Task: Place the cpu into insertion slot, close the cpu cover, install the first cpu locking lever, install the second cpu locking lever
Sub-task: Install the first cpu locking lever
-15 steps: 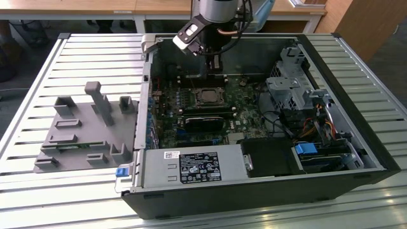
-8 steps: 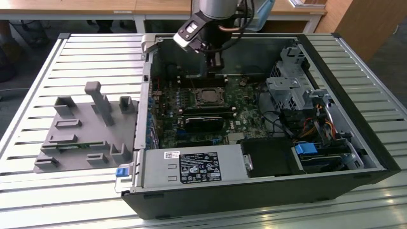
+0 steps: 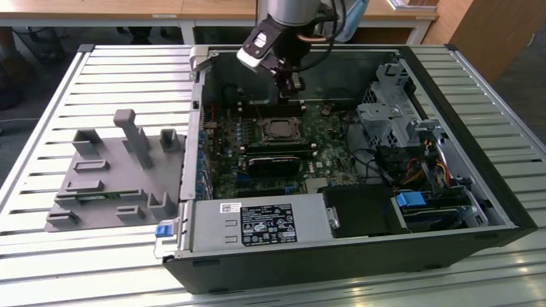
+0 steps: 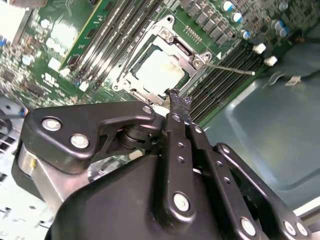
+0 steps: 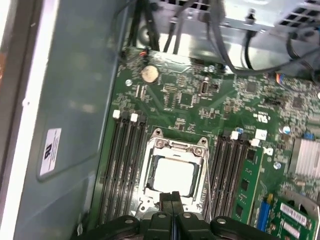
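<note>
My claw (image 3: 293, 86) is pinched fully shut with nothing in it. In both wrist views the two black fingertips (image 5: 168, 199) are pressed flat together.

It hangs inside the open PC case (image 3: 499, 211) lying on the slatted worktop (image 3: 51, 268), over the far part of the motherboard. In the second wrist view the claw (image 4: 176, 100) is right at the edge of the socket; I can't tell if it's touching.

The chip (image 5: 172, 177) is already sitting in the socket (image 5: 151, 172), dull silver top facing up. The cover (image 5: 175, 146) lies flat around it, with the chip showing through its window. In the second wrist view one thin lever rod (image 4: 230, 69) sticks out from a socket corner, across the memory slots (image 4: 220, 75).

As for writing, there isn't much I can give you. The power supply (image 3: 256, 240) at the near side of the case has a white label (image 3: 265, 224). There's also a white sticker (image 5: 50, 150) on the case wall in the first wrist view. The print on both is too small for me to read. The same goes for the white lettering on the green board near the coin battery (image 5: 149, 74).

On the exterior view's left, outside the case, a grey plastic holder (image 3: 111, 173) sits on the worktop.
</note>
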Controlling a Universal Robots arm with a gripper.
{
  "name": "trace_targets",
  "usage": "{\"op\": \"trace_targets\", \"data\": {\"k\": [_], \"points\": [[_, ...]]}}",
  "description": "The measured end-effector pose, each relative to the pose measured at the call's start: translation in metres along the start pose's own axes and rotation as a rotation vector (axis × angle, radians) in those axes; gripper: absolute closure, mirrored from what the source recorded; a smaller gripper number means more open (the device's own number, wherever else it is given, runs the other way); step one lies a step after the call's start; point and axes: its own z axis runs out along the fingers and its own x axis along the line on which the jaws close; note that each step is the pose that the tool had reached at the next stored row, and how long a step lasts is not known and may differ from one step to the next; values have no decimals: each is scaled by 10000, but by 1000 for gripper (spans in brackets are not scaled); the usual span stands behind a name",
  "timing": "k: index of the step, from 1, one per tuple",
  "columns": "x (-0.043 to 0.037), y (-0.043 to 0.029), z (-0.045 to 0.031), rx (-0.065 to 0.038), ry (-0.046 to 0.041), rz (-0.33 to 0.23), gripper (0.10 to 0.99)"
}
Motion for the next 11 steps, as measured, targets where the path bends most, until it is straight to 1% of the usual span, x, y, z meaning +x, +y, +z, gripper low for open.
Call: {"op": "trace_targets", "data": {"k": [7,11], "points": [[0,0,0,35,5,-1263,976],[0,0,0,52,8,-1890,976]]}}
